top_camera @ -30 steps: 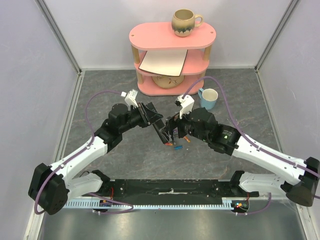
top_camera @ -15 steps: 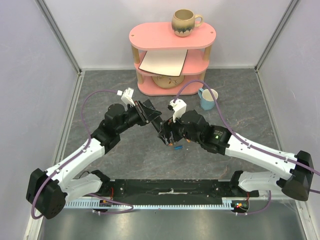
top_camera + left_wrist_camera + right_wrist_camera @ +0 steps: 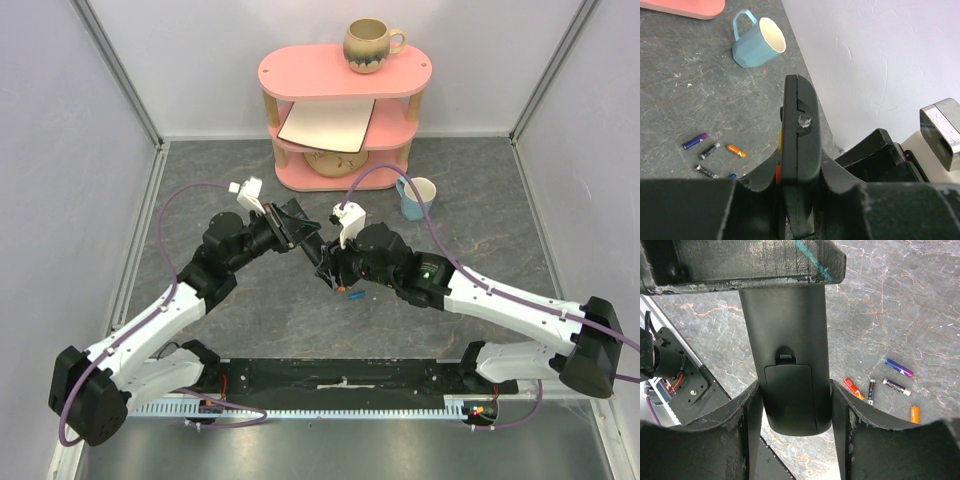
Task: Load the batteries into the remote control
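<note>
The black remote control [image 3: 319,256] is held in the air between both grippers. My left gripper [image 3: 303,238] is shut on one end; its wrist view shows the remote [image 3: 799,115] edge-on between the fingers [image 3: 755,177]. My right gripper [image 3: 330,268] is shut on the other end, its fingers [image 3: 751,405] against both sides of the remote's back [image 3: 785,325], where the battery cover [image 3: 789,392] is closed. Several batteries [image 3: 853,388] lie loose on the table: red-orange, dark, blue-purple [image 3: 899,368] and orange [image 3: 914,414]. They also show in the left wrist view [image 3: 709,150].
A light blue mug [image 3: 417,197] stands on the table at the back right, also in the left wrist view [image 3: 759,44]. A pink shelf unit [image 3: 345,75] at the back carries a brown mug [image 3: 368,44] and a white board. White walls enclose the table.
My right arm has moved down and slightly left, its gripper closing on the remote. The left arm has pulled slightly back and left. The remote stays held.
</note>
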### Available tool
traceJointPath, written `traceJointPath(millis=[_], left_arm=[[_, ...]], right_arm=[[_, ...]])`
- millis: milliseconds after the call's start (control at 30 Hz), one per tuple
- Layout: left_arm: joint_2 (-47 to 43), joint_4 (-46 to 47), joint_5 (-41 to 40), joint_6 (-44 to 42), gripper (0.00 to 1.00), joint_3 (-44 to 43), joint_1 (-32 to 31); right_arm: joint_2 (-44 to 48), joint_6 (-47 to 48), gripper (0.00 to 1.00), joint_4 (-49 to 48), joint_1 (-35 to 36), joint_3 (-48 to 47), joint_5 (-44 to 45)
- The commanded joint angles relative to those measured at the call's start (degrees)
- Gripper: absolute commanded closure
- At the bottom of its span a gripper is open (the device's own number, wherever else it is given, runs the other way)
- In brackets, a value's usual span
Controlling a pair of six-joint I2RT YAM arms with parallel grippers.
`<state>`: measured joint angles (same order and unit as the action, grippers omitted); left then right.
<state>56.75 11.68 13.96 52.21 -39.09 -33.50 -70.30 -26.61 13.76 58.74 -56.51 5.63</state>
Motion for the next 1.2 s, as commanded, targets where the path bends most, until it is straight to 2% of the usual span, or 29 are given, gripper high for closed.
traceJointPath(millis=[0,33,67,133,167,267,433,533,700,1100,1167], left_arm=[[-1.0,5.9,1.9,2.7,0.75,0.7,-0.3],[-0.9,6.6,2.1,3.0,0.70,1.0,-0.3],[-0.7,7.3,2.4,3.5,0.62,1.8,-0.3],[-0.8,9.8,2.8,4.7,0.56,2.8,-0.3],[-0.7,10.8,3.0,5.1,0.52,4.0,-0.3],[-0.5,14.0,3.6,6.6,0.46,5.7,-0.3],[-0.5,13.7,3.0,6.3,0.45,6.0,-1.3],[-0.2,13.2,2.1,6.1,0.47,6.0,-2.6],[0.1,12.9,-0.1,5.5,0.58,5.9,-4.6],[0.3,11.7,0.2,4.4,0.60,6.0,-5.7],[0.1,11.7,0.1,4.2,0.63,6.2,-5.7]], right_arm=[[1.0,1.0,0.67,-2.2,-0.1,1.1,-0.1],[1.0,1.4,0.71,-2.2,-0.1,1.1,0.0],[1.2,1.5,0.79,-2.2,-0.1,1.2,0.2],[1.6,2.3,0.90,-1.7,-0.2,1.1,0.2],[1.5,2.4,1.00,-1.7,-0.1,1.1,0.5],[1.7,3.2,1.00,-1.2,-0.1,1.0,0.6],[2.0,3.8,1.00,-0.8,-0.1,0.8,1.6],[2.1,3.8,1.00,-0.7,-0.1,0.6,1.6],[1.8,3.7,1.00,-0.8,-0.1,0.4,1.8],[2.4,4.2,1.00,-0.1,-0.1,0.0,2.4],[2.5,4.3,1.00,0.0,-0.2,-0.2,2.4]])
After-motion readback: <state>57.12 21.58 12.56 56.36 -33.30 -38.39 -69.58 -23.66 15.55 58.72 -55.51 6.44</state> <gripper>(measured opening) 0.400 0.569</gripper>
